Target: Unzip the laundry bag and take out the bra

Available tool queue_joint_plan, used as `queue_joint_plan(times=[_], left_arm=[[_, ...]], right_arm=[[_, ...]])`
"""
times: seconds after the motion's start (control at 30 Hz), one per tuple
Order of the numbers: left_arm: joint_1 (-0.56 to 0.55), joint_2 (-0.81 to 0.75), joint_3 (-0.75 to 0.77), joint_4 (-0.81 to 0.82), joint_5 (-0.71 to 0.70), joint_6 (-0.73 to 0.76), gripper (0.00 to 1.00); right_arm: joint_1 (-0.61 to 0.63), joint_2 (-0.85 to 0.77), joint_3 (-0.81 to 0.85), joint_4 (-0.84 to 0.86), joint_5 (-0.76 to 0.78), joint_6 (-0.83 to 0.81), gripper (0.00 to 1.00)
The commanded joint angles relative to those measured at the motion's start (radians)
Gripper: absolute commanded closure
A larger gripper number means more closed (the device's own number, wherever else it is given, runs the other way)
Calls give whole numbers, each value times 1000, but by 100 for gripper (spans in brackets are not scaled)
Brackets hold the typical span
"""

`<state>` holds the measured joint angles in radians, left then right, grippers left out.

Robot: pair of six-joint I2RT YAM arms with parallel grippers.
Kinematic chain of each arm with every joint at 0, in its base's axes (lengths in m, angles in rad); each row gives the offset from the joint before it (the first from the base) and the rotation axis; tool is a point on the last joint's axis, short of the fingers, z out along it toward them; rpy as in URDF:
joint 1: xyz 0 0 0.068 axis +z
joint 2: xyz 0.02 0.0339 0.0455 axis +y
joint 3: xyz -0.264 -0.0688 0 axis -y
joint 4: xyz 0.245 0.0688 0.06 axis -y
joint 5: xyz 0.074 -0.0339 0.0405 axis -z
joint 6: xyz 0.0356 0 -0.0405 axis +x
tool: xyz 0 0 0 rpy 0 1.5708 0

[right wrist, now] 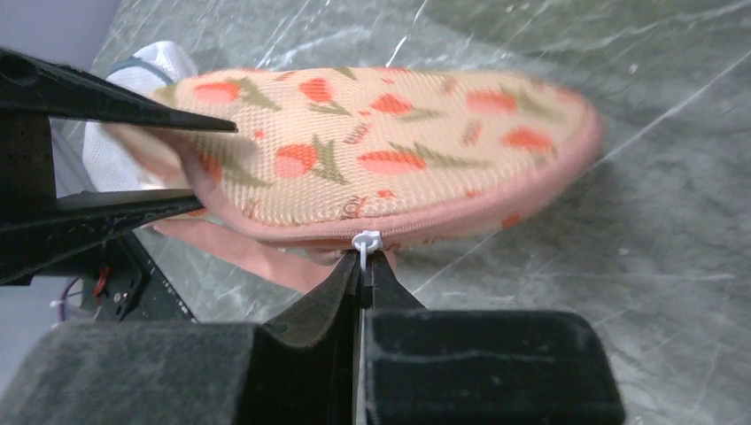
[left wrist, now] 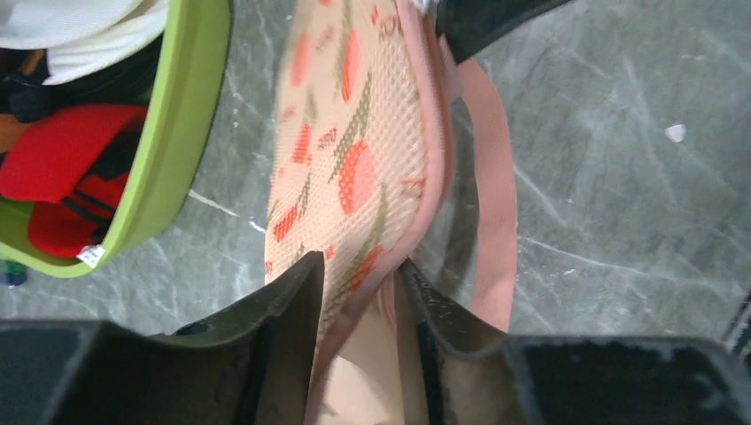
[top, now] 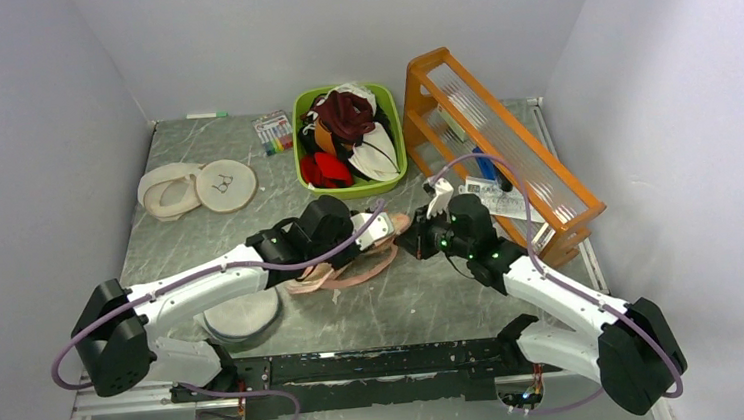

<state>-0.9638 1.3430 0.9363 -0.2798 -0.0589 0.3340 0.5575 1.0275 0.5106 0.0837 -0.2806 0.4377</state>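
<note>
Robot lab cell: white walls (top: 32, 146) round grey table (top: 425, 301) w/ mounting rail (top: 380, 362).

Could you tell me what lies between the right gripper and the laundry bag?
Only the white zip pull, pinched by the right gripper and fixed to the bag; the right wrist view shows it.

No legible text on anything.

White arm links (top: 203, 283) with black joints, black fingers (left wrist: 266, 336), looping purple cables (top: 464, 158), small green lights
</note>
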Motion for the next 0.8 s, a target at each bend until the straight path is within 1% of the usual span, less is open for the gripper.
queue_joint_plan(times=[0.0, 0.07, 0.13, 0.23, 0.33, 0.43, 0.5, 0.63, 0.77], left_arm=[[-3, -54, -2, -1, 164, 20, 47], [-3, -79, -14, 13, 282, 25, 34], [-3, -104, -29, 42, 334, 14, 27], [-3, -111, -42, 93, 328, -16, 26], [-4, -76, -31, 125, 304, -58, 26], [-3, -19, -3, 125, 271, -86, 21], [-3, 13, 10, 126, 239, -102, 24], [-3, 60, 26, 125, 222, -119, 30], [-3, 95, 44, 109, 197, -120, 39]], right_arm=[[8, -2, -44, 85, -71, 80, 100], [13, -1, -53, 99, -70, 97, 100], [20, -2, -58, 112, -76, 112, 100], [30, -4, -65, 130, -87, 132, 100], [45, -7, -64, 131, -81, 141, 100], [59, -7, -63, 128, -67, 144, 100], [68, -3, -61, 128, -64, 145, 100], [87, 11, -53, 130, -55, 146, 100], [102, 13, -51, 132, -42, 143, 100]])
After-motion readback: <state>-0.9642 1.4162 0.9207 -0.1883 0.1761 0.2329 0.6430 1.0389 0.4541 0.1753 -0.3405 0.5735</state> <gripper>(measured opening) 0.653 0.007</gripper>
